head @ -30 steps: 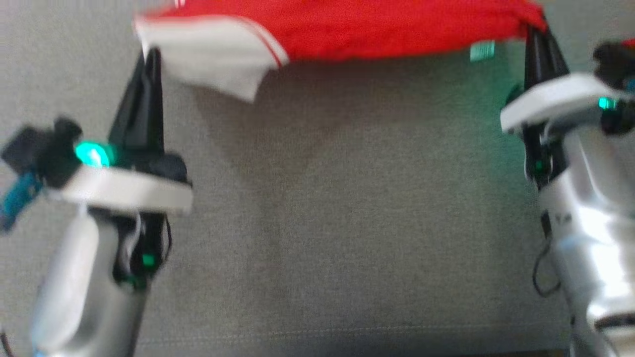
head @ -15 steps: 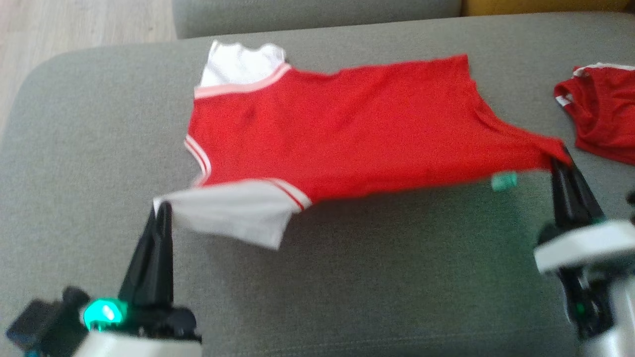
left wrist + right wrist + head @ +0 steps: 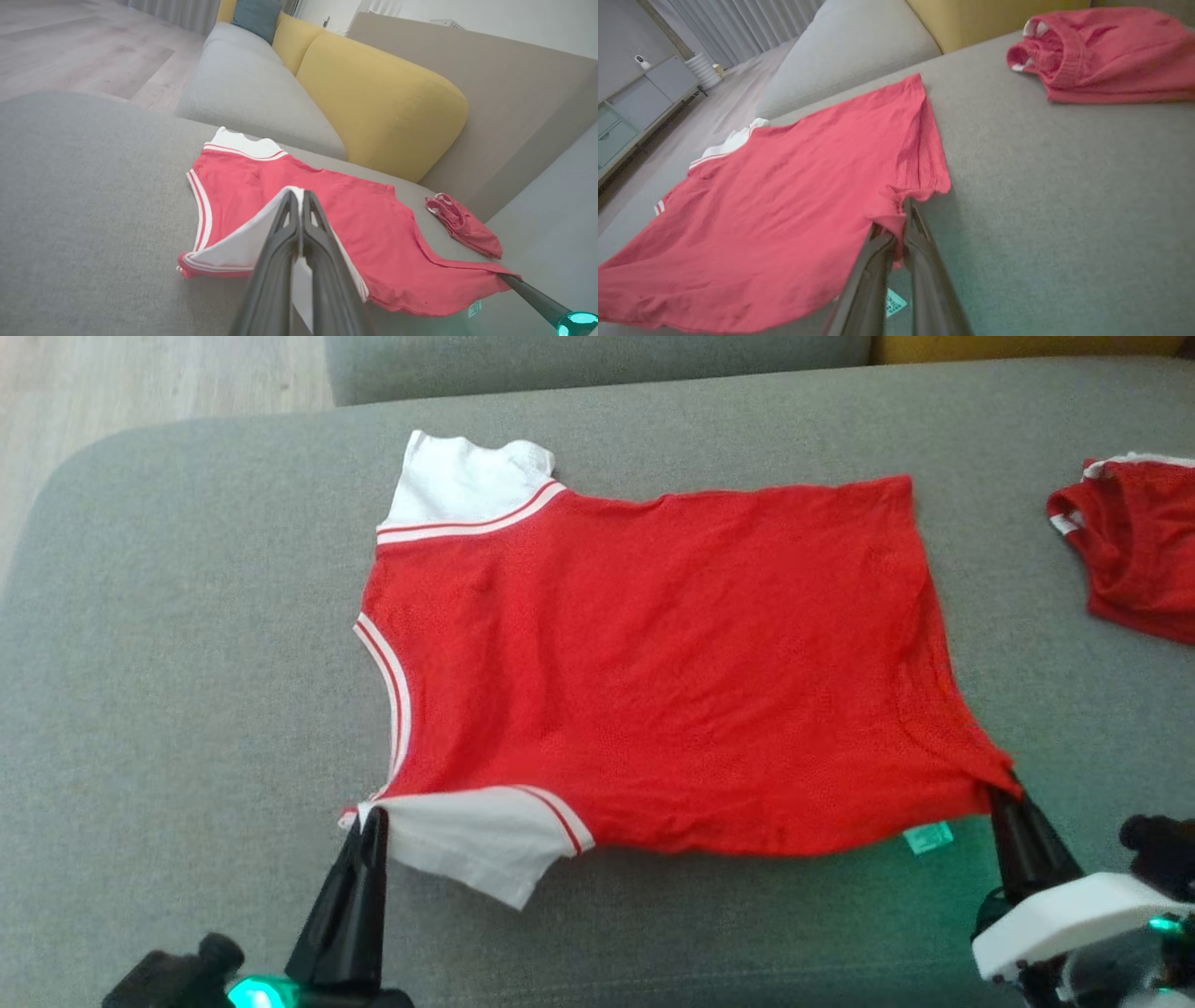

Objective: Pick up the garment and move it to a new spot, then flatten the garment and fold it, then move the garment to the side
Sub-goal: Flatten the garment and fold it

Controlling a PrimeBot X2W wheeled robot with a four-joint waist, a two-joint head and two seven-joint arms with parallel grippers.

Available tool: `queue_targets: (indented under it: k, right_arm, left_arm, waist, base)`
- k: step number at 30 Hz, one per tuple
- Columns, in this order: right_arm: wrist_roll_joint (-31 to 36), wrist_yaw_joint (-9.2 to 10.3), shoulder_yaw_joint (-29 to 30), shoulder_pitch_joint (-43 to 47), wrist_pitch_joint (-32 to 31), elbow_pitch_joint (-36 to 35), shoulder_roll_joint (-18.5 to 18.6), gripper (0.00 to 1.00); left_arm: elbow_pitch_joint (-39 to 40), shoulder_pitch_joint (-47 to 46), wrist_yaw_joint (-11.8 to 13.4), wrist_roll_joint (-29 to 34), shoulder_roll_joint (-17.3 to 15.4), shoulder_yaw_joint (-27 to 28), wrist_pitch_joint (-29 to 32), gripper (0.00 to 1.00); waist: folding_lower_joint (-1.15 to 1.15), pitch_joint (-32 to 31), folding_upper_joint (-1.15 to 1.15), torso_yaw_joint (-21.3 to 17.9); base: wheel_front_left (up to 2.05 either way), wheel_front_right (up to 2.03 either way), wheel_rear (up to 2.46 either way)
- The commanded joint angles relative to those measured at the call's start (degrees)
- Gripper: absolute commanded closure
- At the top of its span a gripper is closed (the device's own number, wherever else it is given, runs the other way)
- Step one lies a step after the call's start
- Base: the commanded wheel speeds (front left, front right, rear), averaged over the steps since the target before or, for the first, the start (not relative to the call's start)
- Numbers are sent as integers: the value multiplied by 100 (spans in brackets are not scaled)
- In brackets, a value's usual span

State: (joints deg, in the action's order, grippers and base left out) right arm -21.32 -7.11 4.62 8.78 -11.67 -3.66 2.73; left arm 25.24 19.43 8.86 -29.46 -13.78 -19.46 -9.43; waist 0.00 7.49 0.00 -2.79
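left gripper: at 7 o'clock in our head view, its two dark fingers pressed together on the near sleeve. In our left wrist view the white cloth folds over the fingertips.
right gripper: at 5 o'clock, its fingers clamped on the near hem corner of the red cloth, which bunches at the tips.
care label: a small pale green tag at the near edge, just at 9 o'clock from the right gripper.
near sleeve: white with a red-and-white band, its loose end pointing toward 6 o'clock.
garment: a red T-shirt with white sleeves, spread across the middle of the grey seat. We see its neckline facing 9 o'clock and its hem facing 3 o'clock. Its two near corners are drawn out toward our grippers, and the far part lies flat with light creases.
far sleeve: white, resting on the seat at 11 o'clock from the shirt's middle.
second garment: red with white trim, crumpled, at 2 o'clock on the same seat and well apart from the T-shirt.
yellow cushion: beyond the seat's far edge in our left wrist view, beside a pale grey sofa section.
floor: pale wood at 11 o'clock, past the seat's rounded corner.
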Motion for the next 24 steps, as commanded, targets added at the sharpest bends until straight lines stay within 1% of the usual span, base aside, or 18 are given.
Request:
queue_targets:
  k: [1,6,12,18,24]
  right_arm:
    - [6,-37,-106,-293,52,-83,62,100]
    - [17,-37,-107,-537,181,224,43,100]
    - [48,-37,-43,-1036,329,537,32,100]
    - [146,-37,-1,-1680,437,962,29,100]
    - [242,-37,4,-2233,631,1498,26,100]
  left_arm:
    - [60,-329,-49,-70,60,198,-74,100]
    - [-315,-564,-146,-158,94,269,-163,100]
    - [-880,-1312,-379,-251,205,240,-210,100]
    - [-1777,-2116,-521,-443,325,366,-208,100]
    - [-2574,-2700,-639,-462,376,449,-307,100]
  waist:
    - [0,73,0,8]
    - [0,223,0,8]
    - [0,424,0,32]
    - [0,706,0,16]
    - [0,969,0,29]
  base:
    - [0,0,0]
    - [0,0,0]
    - [0,0,0]
    - [0,0,0]
    - [0,0,0]
